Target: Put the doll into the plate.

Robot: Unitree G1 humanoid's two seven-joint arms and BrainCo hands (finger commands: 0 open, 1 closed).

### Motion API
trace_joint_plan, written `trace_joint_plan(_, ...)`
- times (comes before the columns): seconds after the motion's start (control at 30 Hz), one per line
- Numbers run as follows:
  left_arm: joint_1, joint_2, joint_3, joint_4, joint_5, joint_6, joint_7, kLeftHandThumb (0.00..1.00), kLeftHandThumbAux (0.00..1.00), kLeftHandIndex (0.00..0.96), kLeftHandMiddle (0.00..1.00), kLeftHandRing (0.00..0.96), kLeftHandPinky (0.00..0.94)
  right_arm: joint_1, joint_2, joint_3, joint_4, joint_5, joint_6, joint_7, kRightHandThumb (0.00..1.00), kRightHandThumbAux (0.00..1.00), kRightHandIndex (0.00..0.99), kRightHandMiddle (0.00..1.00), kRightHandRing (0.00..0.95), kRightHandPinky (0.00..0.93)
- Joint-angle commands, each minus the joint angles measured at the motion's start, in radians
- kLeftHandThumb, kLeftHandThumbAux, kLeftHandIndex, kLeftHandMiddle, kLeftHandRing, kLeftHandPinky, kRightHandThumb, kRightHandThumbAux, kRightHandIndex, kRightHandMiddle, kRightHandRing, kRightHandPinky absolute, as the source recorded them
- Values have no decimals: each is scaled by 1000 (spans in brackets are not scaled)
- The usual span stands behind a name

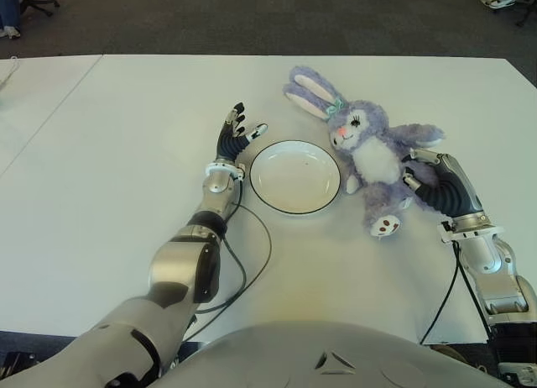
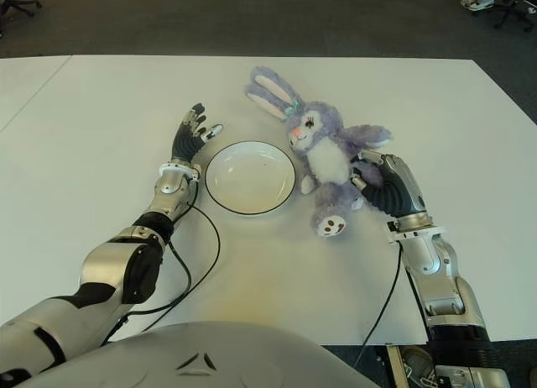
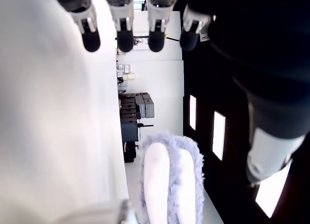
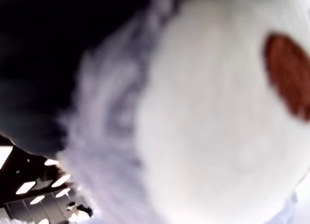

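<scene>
Left eye view, from left to right: the left hand (image 1: pixel 235 134) stands just off the plate's (image 1: pixel 295 177) left edge, fingers (image 1: pixel 238 112) spread and straight, nothing in them. The plate sits bare in the middle of the table (image 1: pixel 117 136). Just right of it lies the doll (image 1: pixel 367 153), on its back, ears pointing up and left, feet toward the robot, so its long axis runs slantwise along the plate's right edge, one arm touching or nearly touching the rim. The right hand (image 1: pixel 436 182) is by far the nearer: it lies against the doll's right flank, palm toward it, fingers curling into the fur at the leg. I'd judge the grip forming or just closed; the right wrist view shows the doll's foot up close. The carry would be short, leftward.
</scene>
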Motion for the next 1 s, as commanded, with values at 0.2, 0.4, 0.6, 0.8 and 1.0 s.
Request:
trace_joint_plan(0.2,200,-32,12,132,-10,95,-25,0,634,8,38,27,38,-19,75,-10,14,33,54,15,704,713,440,864,866,856)
trace_joint_plan(0.4,199,-28,3,133,-1,109,-13,0,637,9,45,34,48,-52,99,-12,39,20,59,1,705,713,440,860,864,861)
trace_joint_plan(0.6,202,-25,5,134,-2,103,-13,0,632,11,43,36,49,-81,120,-17,54,-7,64,-31,705,714,439,856,862,855)
trace_joint_plan(0.8,202,-26,1,133,2,94,-7,0,638,12,42,33,37,-119,131,-25,61,3,66,-36,705,714,440,851,855,853)
trace_joint_plan(1.0,201,-28,2,137,3,109,0,0,614,16,42,29,35,-210,122,-40,103,-1,44,-57,705,714,440,850,857,853)
